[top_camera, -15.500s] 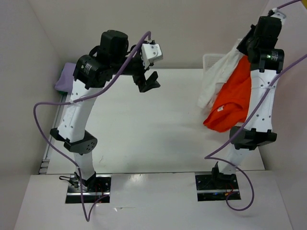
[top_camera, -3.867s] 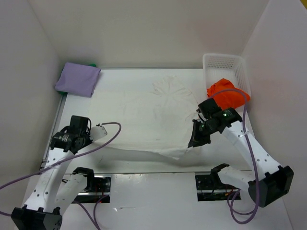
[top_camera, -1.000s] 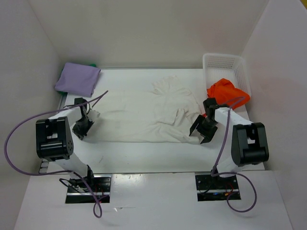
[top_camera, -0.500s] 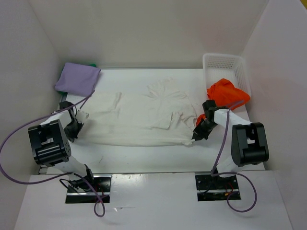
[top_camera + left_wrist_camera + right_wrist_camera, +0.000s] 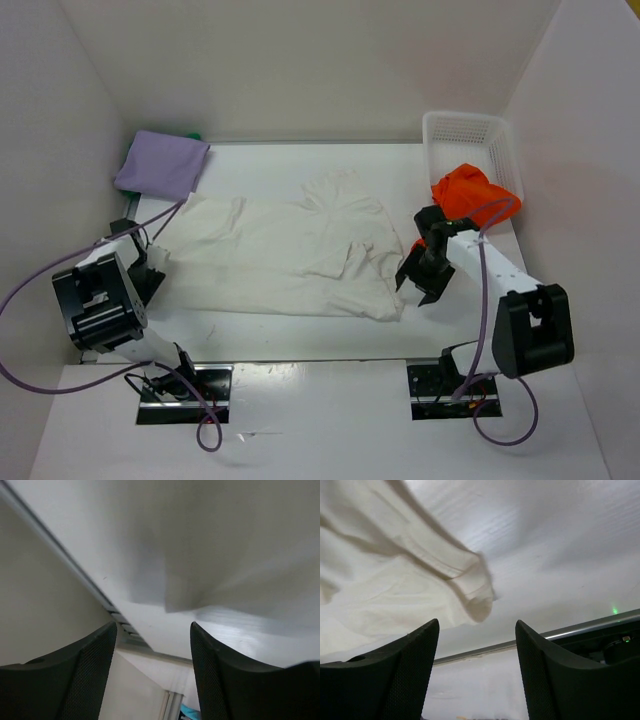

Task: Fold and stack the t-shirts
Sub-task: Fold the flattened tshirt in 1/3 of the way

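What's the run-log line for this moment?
left gripper: open, empty | right gripper: open, empty | white cloth t-shirt: spread out, unfolded | lavender-purple cloth t-shirt: folded

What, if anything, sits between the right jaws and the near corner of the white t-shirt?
Nothing visible. The right gripper has its jaws open, and a corner of the white t-shirt lies just ahead of them on the table.

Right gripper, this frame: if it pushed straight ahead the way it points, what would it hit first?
Most likely the bunched corner of the white t-shirt, lying on the table just ahead of the right gripper, whose jaws stand open. Depth is unclear, so it might meet bare table first.
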`<state>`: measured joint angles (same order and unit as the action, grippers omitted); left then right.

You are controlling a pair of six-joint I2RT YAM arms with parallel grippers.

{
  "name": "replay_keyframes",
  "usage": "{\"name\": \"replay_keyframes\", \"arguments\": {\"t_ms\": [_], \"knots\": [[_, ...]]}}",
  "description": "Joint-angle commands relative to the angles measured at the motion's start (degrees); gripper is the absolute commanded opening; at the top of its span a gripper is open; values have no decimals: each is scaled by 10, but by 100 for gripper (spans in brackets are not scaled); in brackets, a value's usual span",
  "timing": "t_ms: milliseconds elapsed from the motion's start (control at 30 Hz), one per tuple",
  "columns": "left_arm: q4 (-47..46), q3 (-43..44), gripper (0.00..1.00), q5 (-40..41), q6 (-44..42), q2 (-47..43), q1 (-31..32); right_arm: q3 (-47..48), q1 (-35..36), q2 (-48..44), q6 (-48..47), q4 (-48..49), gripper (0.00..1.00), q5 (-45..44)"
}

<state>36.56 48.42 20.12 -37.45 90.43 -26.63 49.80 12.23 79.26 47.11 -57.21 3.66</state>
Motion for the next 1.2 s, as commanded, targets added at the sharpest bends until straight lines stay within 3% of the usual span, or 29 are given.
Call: {"name": "replay_keyframes", "arguments": {"t_ms": [0,100,133,200,267,300,367,400,533,633,833,1000,1167], "knots": [[32,59,68,41,1,-23,-15,72,3,-52,23,-37,67,-49],[73,129,63,38,6,-36,-15,107,9,-60,11,-21,36,-35],[89,189,63,25,6,-43,-15,108,14,-60,11,1,15,-28],[126,237,62,-31,1,-58,38,101,20,-54,-3,26,0,5],[133,269,62,-52,1,-78,102,75,27,-28,-10,71,0,32],[138,269,62,-52,1,-85,193,67,45,-9,-10,84,0,48],[133,264,66,-47,15,-101,300,57,64,7,-4,120,0,49],[125,264,68,-40,25,-107,397,50,74,14,-4,130,0,49],[96,316,71,-38,76,-27,557,29,86,48,10,171,0,55],[61,344,72,-73,83,40,642,5,86,74,16,191,0,55],[-63,314,74,-135,51,102,778,-42,81,92,41,240,0,83],[-137,307,74,-143,52,163,820,-52,81,102,41,245,0,77],[-162,319,67,-113,57,209,820,-64,81,107,41,245,0,72]]}}
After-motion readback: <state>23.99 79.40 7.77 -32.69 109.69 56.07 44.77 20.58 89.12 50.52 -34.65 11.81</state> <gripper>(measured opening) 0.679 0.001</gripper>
